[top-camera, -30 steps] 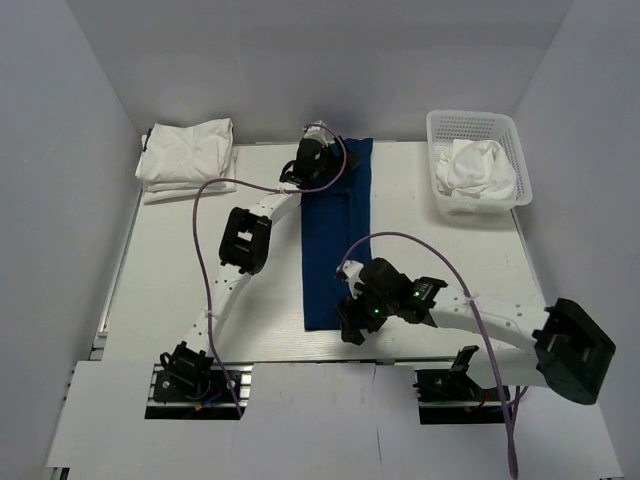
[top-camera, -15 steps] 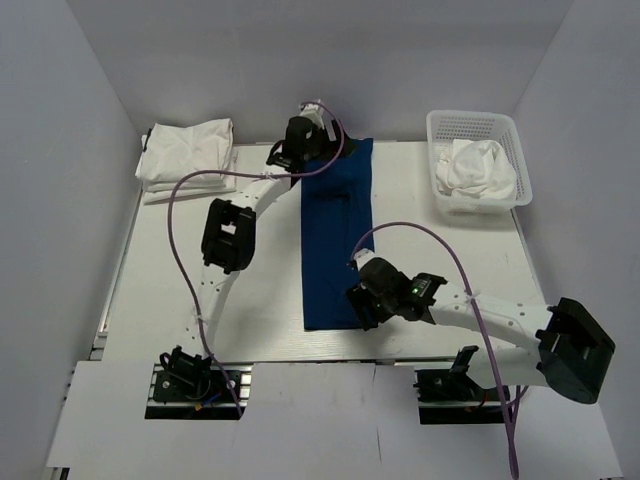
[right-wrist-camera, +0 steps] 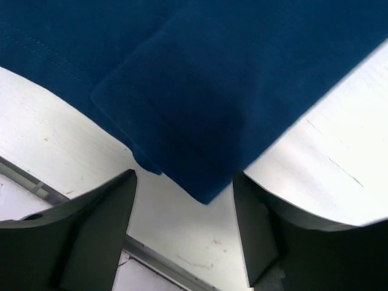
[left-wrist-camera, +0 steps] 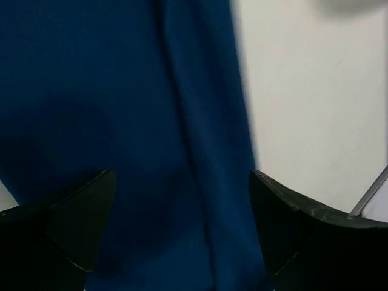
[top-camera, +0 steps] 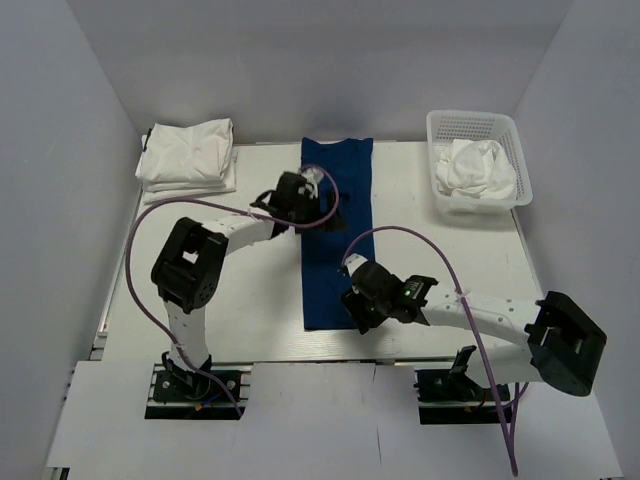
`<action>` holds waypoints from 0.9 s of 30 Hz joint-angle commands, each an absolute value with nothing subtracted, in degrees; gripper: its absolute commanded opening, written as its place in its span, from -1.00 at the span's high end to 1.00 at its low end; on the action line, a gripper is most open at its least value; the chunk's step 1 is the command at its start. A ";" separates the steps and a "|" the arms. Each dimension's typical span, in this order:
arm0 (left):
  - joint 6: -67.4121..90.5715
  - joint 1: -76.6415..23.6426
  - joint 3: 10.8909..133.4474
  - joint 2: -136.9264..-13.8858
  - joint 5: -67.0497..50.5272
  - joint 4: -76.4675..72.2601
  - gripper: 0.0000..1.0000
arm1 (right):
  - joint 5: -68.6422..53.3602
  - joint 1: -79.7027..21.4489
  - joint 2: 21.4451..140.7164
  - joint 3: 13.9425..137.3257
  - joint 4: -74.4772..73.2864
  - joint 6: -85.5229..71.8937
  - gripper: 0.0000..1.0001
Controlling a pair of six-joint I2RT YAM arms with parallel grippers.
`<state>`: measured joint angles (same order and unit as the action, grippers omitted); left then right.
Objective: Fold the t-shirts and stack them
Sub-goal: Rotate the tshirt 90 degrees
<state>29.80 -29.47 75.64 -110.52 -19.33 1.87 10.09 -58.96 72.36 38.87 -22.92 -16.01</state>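
Note:
A royal blue t-shirt (top-camera: pixel 338 200) lies folded into a long narrow strip down the middle of the table, from the back edge to near the front. My left gripper (top-camera: pixel 318 208) is open over its upper part; the left wrist view shows blue cloth (left-wrist-camera: pixel 121 121) with a lengthwise fold between the jaws. My right gripper (top-camera: pixel 356 312) is open at the strip's near right corner; the right wrist view shows that blue corner (right-wrist-camera: pixel 206 139) between the jaws, not gripped. Folded white t-shirts (top-camera: pixel 188 155) are stacked at the back left.
A white mesh basket (top-camera: pixel 510 130) at the back right holds a crumpled white t-shirt (top-camera: pixel 478 168). The table's front edge (right-wrist-camera: pixel 151 257) lies just below the right gripper. Purple cables loop over both arms.
My left gripper has moved from the shirt's far end back toward the middle of the strip. My right gripper has shifted slightly at the near corner. The shirt's far end now lies flat and uncovered.

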 commanded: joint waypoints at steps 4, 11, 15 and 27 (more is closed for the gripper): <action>32.08 -34.01 66.02 -106.44 -21.27 10.19 -0.99 | 11.23 -59.32 76.72 40.16 -18.37 -15.20 -0.30; 31.03 -35.33 64.51 -107.48 -12.22 15.02 -0.99 | 16.61 -58.89 76.38 39.64 -21.88 -21.09 0.25; 31.03 -35.33 66.88 -110.74 -8.36 18.54 -0.99 | 16.79 -58.97 74.36 39.11 -23.46 -22.59 0.52; 29.45 -34.19 69.96 -111.88 -2.29 22.06 -0.99 | 10.81 -58.97 74.97 37.79 -24.62 -21.01 0.79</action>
